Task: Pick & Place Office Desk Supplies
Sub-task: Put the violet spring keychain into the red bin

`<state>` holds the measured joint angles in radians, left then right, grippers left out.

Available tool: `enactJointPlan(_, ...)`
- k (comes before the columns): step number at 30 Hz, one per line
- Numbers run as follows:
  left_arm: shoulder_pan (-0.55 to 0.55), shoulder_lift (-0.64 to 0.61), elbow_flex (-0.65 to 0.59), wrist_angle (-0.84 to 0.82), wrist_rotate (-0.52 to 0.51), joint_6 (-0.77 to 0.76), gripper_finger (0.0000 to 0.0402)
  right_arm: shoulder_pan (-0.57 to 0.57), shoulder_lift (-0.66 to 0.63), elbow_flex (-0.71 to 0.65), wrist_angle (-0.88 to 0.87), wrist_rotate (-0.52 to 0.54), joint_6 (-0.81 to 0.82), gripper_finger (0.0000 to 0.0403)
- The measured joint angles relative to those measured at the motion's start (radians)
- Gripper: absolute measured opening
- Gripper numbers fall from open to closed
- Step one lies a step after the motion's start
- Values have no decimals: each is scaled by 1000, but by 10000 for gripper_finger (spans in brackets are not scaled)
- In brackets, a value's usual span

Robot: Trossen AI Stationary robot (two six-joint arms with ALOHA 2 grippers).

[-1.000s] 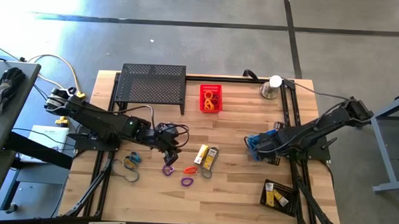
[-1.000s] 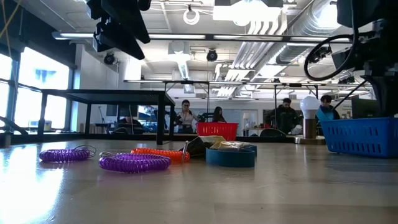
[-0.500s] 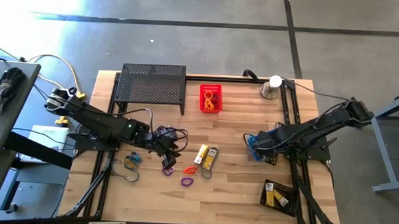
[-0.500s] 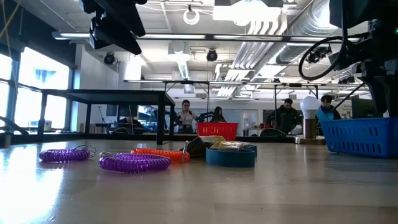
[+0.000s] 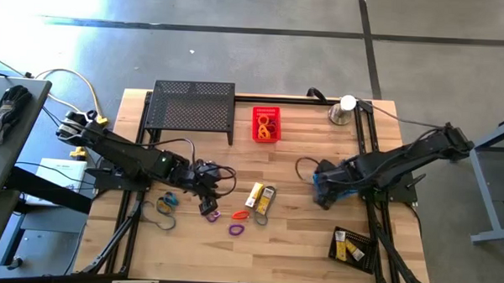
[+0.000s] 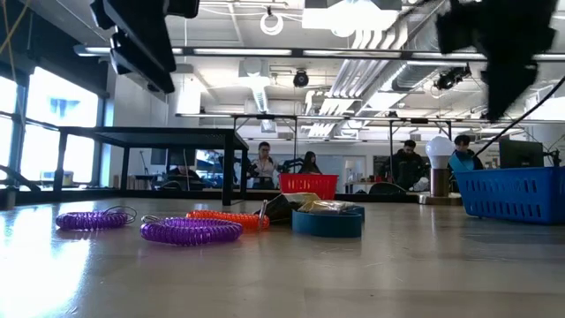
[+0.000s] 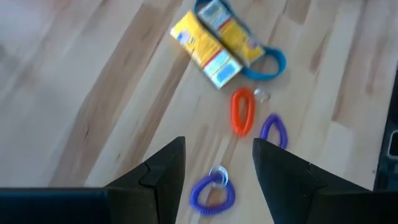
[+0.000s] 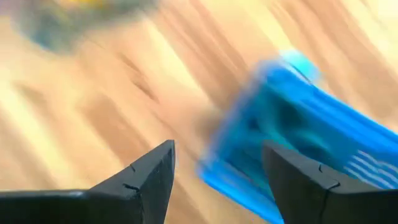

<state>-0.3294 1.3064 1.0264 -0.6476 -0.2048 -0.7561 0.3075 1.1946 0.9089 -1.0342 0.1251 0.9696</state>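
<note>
Your left hand (image 7: 214, 168) hangs over the table (image 5: 293, 160) with its fingers partly open and nothing between them. Right under it lies a purple loop (image 7: 211, 193). Just past that are an orange loop (image 7: 242, 112) and a second purple loop (image 7: 273, 130), side by side. Farther on sit two yellow boxes (image 7: 214, 40) on a blue ring (image 7: 277, 62).

From above, the left hand (image 5: 209, 203) is left of the boxes (image 5: 261, 197), near the table's middle. More loops fill the red basket (image 5: 266, 123) at the back, beside the mesh shelf (image 5: 193, 106). Another blue ring (image 5: 167, 201) and a dark band (image 5: 163, 218) lie by the left arm.

Your right hand (image 8: 214, 180) is also partly open and empty, close over a blue basket (image 8: 305, 143) on the right side of the table. A black tray (image 5: 352, 246) at the front right holds more yellow boxes.
</note>
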Motion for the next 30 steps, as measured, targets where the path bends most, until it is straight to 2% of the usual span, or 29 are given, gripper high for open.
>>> enactJointPlan(3, 0, 0, 0, -21, 22, -26, 182, 13, -2, 0, 253, 2, -12, 226)
enactJointPlan(6, -5, 0, 0, -22, 30, -28, 182, 46, 14, 0, 511, 3, -101, 226)
enactJointPlan(10, -28, 0, 0, -22, 34, -70, 182, 75, 58, 0, 778, 65, -215, 226)
enactJointPlan(15, -77, 0, 0, -26, 34, -129, 182, 93, 133, 0, 977, 129, -227, 226)
enactJointPlan(18, -131, 0, 0, -50, 33, -157, 182, 95, 184, -1, 1046, 106, -165, 227)
enactJointPlan(24, -249, 0, 0, -101, 9, -66, 182, 107, 282, -1, 1217, 53, -99, 227)
enactJointPlan(27, -264, 0, 0, -101, -48, -79, 182, 121, 319, -1, 1347, 55, -106, 227)
enactJointPlan(30, -262, 6, -2, -100, -62, -75, 182, 135, 346, -1, 1503, 56, -139, 227)
